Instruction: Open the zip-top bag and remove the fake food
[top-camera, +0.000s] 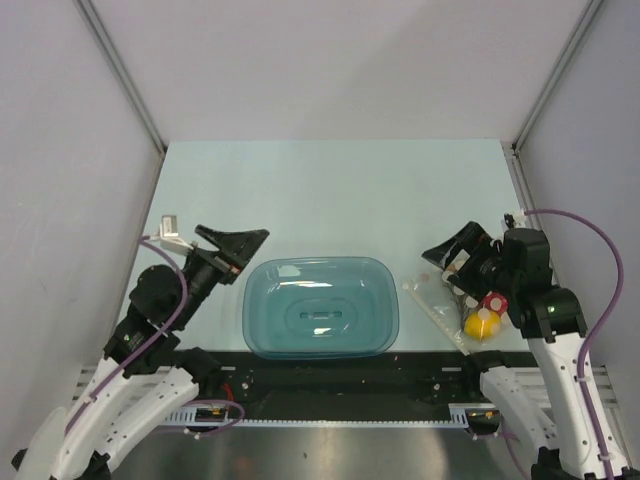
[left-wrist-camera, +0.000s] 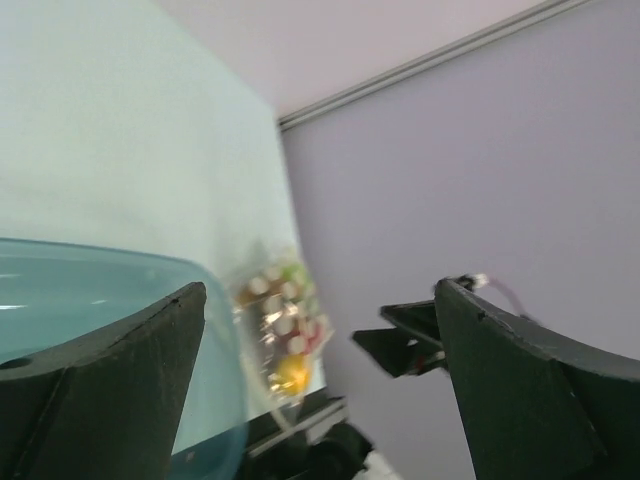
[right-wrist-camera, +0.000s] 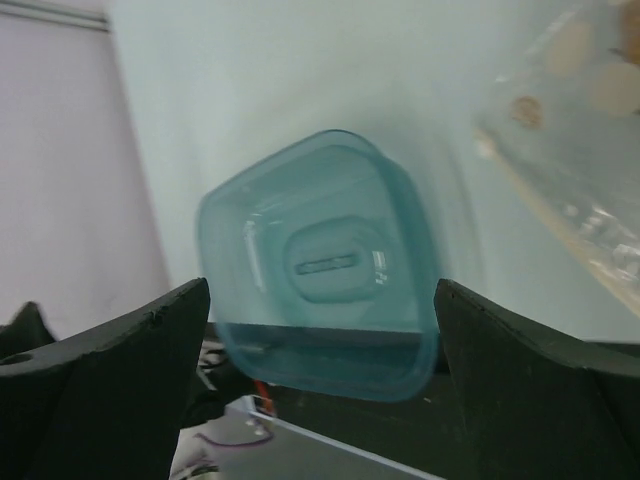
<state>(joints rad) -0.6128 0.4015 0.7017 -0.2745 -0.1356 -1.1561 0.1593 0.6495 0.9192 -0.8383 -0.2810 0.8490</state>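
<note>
1. Right of the teal tub (top-camera: 320, 308), on the pale table (top-camera: 330, 190), lies the zip-top bag (top-camera: 438, 300). It sits flat, close to the tub's right wall and apart from it, and partly under the right arm's wrist.
2. From above, the bag's long axis runs on a diagonal. One end is on the far-left side near the tub, and the other is on the near-right side, toward the right arm's base.
3. A pale straight strip follows the bag's tub-facing edge along that same diagonal. I cannot tell whether this edge is sealed or parted.
4. The fake food bunches at the bag's near-right end, where a red piece (top-camera: 494, 302) touches a yellow rounded one (top-camera: 482, 323). The left wrist view shows more small pieces through the clear plastic, but too blurred to name.
5. The right gripper (top-camera: 450, 250) is just beyond the bag's far end, pointing left toward the tub. Its fingers (right-wrist-camera: 540, 390) are spread wide, with only the tub seen between them. The bag sits off to the upper right of that view, and nothing is gripped.
6. The left gripper (top-camera: 235, 240) is at the tub's far-left corner, pointing right. Its fingers (left-wrist-camera: 110, 390) are also wide apart and hold nothing, and the tub's rim passes just beside the left finger.
</note>
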